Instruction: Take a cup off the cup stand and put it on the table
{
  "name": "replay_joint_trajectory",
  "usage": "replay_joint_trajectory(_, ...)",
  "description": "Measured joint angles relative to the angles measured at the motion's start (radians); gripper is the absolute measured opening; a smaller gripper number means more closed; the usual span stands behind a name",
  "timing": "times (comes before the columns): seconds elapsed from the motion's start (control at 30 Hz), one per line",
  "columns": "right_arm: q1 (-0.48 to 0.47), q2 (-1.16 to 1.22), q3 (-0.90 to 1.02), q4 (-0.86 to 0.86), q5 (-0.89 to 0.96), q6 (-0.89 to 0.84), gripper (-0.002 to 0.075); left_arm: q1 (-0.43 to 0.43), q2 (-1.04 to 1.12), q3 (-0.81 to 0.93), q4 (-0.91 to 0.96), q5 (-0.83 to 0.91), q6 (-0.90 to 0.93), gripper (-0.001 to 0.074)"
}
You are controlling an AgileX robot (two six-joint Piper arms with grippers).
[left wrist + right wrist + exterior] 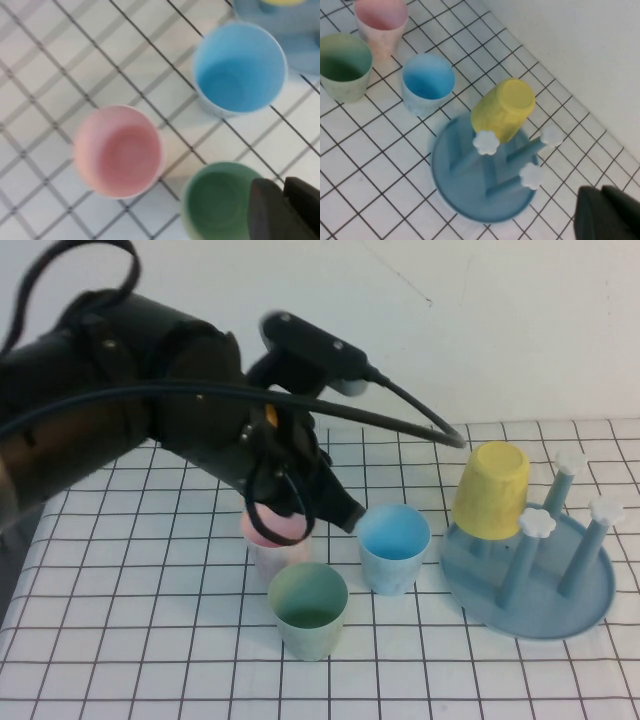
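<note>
The sage-green cup (308, 608) stands upright on the gridded table (150, 640), in front of a pink cup. It also shows in the left wrist view (217, 202) and the right wrist view (342, 65). The blue cup stand (545, 590) sits at the right with a yellow cup (492, 490) upside down on one peg; the stand also shows in the right wrist view (465, 185). My left gripper (348, 517) hovers above the cups, between the pink and the light blue one, shut and empty (282, 200). My right gripper (600, 212) is shut and empty, above the table beside the stand, out of the high view.
A pink cup (275, 535) and a light blue cup (392, 545) stand upright on the cloth close to the green cup. Three stand pegs with white knobs (540, 523) are bare. The left arm's cable (400, 420) arcs over the table's back.
</note>
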Motion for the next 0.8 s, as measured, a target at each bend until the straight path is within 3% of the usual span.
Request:
replay_joint_trajectory(0.23, 0.0, -0.195, 0.281, -0.022, -0.139, 0.04, 0.0002, 0.0, -0.18, 0.038, 0.222, -0.027, -0.156, 0.0003)
replay_joint_trajectory(0.47, 0.0, -0.41, 0.691, -0.039, -0.404, 0.154, 0.0001, 0.0, -0.421, 0.268, 0.391, -0.171, -0.309, 0.0001)
replay_joint_trajectory(0.8, 0.0, -0.504, 0.889, -0.038, -0.461, 0.229, 0.0001, 0.0, -0.687, 0.616, 0.623, -0.321, -0.561, 0.0)
